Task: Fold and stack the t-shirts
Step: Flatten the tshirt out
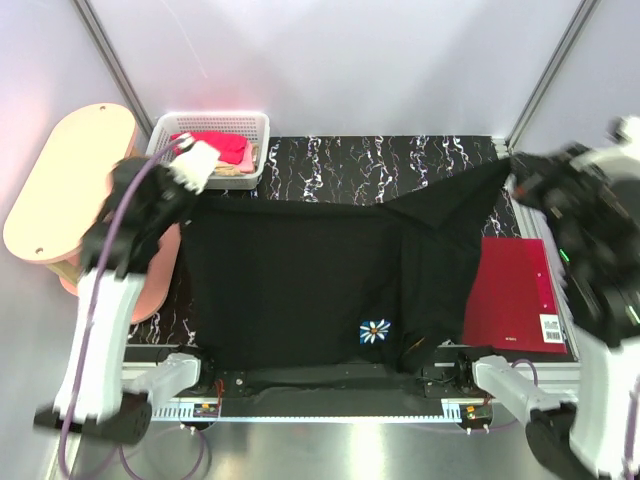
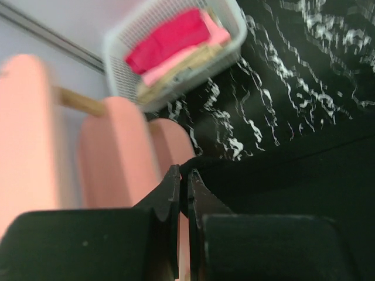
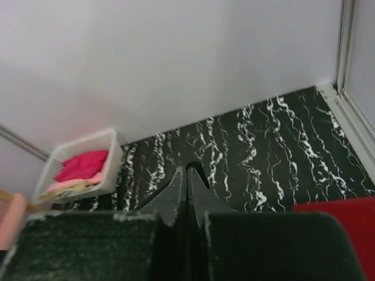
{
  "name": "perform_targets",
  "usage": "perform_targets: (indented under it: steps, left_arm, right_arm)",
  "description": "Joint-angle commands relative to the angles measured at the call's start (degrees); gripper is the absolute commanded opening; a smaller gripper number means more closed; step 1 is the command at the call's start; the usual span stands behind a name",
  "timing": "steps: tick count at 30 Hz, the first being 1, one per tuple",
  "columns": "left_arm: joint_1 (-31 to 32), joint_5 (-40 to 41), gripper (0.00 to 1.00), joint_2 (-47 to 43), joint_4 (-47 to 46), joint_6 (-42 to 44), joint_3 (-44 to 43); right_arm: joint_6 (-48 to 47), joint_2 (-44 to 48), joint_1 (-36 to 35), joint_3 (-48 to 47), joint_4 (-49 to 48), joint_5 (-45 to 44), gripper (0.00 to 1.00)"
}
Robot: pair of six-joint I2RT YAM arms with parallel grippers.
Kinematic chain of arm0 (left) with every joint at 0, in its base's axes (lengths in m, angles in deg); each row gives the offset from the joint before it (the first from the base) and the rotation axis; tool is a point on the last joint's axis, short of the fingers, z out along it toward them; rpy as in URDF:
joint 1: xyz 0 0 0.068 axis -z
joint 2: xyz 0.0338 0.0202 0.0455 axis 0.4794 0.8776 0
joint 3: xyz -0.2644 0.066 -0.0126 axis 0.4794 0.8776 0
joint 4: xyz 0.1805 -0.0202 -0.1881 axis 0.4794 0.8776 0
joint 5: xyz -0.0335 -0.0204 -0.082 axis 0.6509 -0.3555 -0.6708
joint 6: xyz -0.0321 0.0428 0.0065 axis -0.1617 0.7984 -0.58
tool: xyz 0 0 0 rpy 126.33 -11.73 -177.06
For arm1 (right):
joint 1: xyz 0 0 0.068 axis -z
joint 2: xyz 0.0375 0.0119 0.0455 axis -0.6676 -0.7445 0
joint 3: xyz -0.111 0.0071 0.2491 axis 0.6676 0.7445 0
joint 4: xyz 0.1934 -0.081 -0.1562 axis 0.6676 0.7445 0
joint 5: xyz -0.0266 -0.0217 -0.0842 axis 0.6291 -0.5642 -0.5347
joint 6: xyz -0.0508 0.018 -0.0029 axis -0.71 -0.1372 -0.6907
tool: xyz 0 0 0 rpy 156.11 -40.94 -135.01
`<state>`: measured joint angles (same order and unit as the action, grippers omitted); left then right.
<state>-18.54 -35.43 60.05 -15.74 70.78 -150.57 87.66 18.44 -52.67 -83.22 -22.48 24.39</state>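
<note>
The left tool [image 2: 183, 175] and the right tool [image 3: 186, 175] are each clamped on the black t-shirt [image 1: 290, 280], spread over the surface [image 1: 350, 165].

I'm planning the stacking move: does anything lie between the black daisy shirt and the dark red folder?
Nothing visible does. The black t-shirt lies spread directly beside the dark red folder; the basket stands away at the far left corner.

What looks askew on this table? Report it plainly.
The black shirt lies uneven: its left part is flat, but its far right corner is drawn to a point at the right fingers, leaving a diagonal crease. Nothing spilled or damaged.
</note>
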Motion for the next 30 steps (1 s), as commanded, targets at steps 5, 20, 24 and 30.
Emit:
perform_targets:
  steps: [5, 20, 24, 30]
  left_arm:
    - [-0.4, 6.7, 0.0, 21.6, -16.2, 1.1, -4.9]
    - [13.4, 10.4, 0.0, 2.4, -10.5, -6.8, -27.3]
    - [9.6, 1.8, 0.0, -4.5, -4.5, -8.8, -28.8]
    - [6.6, -1.2, 0.0, -12.1, -0.8, -6.5, -31.3]
  right_arm:
    - [-3.7, -20.4, 0.6, 1.1, -14.5, -6.4, 0.0]
    - [-2.1, -8.1, 0.5, -12.8, -9.9, 10.6, 0.0]
    - [-3.4, 3.2, 0.5, -11.4, -6.3, 11.9, 0.0]
    - [-4.6, 6.3, 0.5, -21.8, 3.8, 9.1, 0.0]
